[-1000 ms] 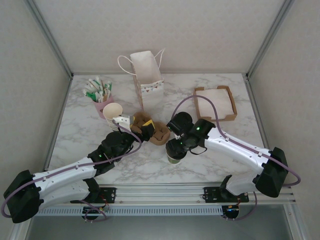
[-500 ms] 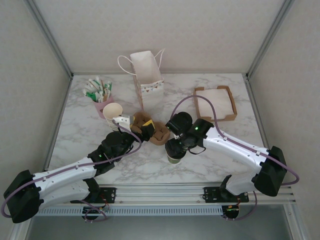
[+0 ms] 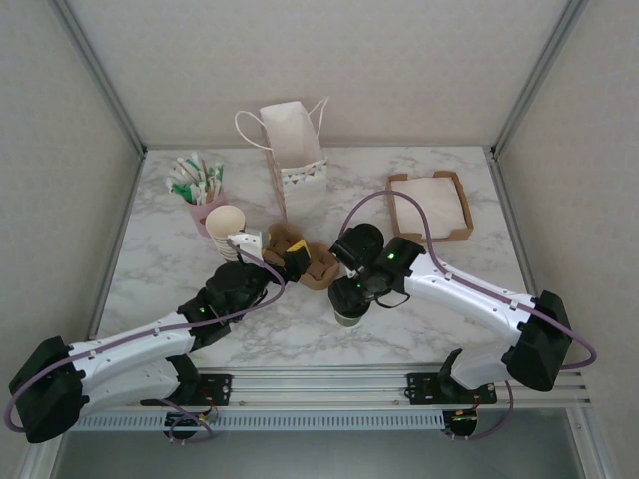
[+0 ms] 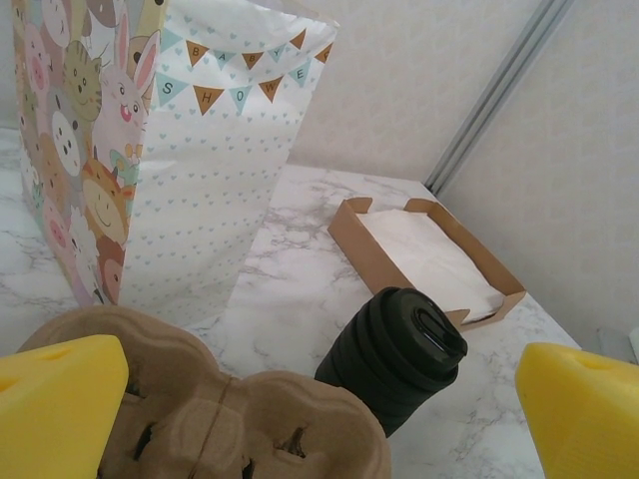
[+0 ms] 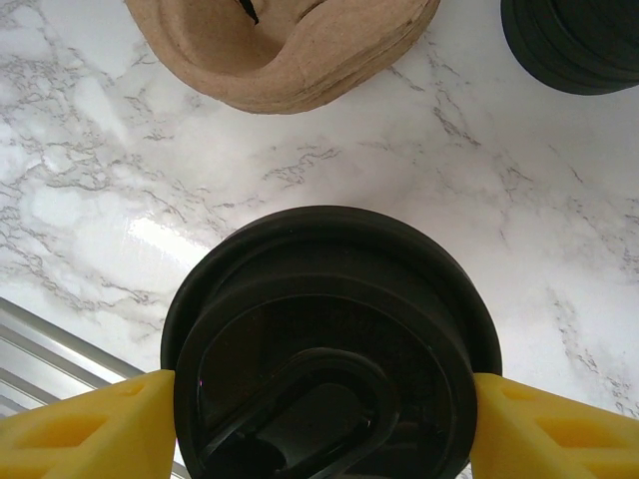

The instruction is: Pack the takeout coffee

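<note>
"Right wrist view first: what are your fingers doing there?"

"I am clamping my right gripper (image 5: 324,429) on the takeout coffee (image 5: 329,329). Both yellow fingers (image 5: 90,429) are pressing against the rim of its black lid, one on each side. The cup is sitting over the marble table (image 5: 559,230), close to the table's near edge. The brown pulp cup carrier (image 5: 290,50) is lying just beyond it, and a squat black cylinder (image 5: 579,40) is standing further off to the right. I cannot tell whether the cup's base is resting on the marble."

"And your other hand?"

"I am holding my left gripper (image 4: 319,404) spread wide, gripping nothing. It is hovering over the near end of the cup carrier, with one yellow finger showing at each side of the left wrist view. Beyond the carrier the patterned gift bag (image 4: 200,150) is standing upright. A cardboard tray (image 4: 351,232) holding white napkins is lying to its right, apart from it."

"Where is the coffee showing from above?"

"It is showing under my right gripper, just in front of the carrier, between my two arms."
</note>
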Controlling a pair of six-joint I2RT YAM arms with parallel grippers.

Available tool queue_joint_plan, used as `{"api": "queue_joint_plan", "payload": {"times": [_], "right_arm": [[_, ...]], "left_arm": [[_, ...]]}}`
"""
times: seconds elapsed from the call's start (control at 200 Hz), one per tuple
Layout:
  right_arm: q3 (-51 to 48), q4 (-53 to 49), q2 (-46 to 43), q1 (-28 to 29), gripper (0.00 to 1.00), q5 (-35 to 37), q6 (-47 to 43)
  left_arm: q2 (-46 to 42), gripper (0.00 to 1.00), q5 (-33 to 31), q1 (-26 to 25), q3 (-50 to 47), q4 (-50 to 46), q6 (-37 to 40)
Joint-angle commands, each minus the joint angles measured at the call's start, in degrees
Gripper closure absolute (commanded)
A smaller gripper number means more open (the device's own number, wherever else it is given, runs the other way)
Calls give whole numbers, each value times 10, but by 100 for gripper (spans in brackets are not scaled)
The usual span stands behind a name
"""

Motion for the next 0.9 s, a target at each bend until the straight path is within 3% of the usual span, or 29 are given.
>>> {"api": "queue_joint_plan", "payload": {"times": [0.0, 0.896], "right_arm": [[6, 1, 3, 7, 30, -5, -8], [18, -18, 33, 7, 30, 33, 1]], "left_arm": [[2, 0, 5, 3, 8, 13, 1], [0, 0, 6, 4, 9, 9, 4]]}}
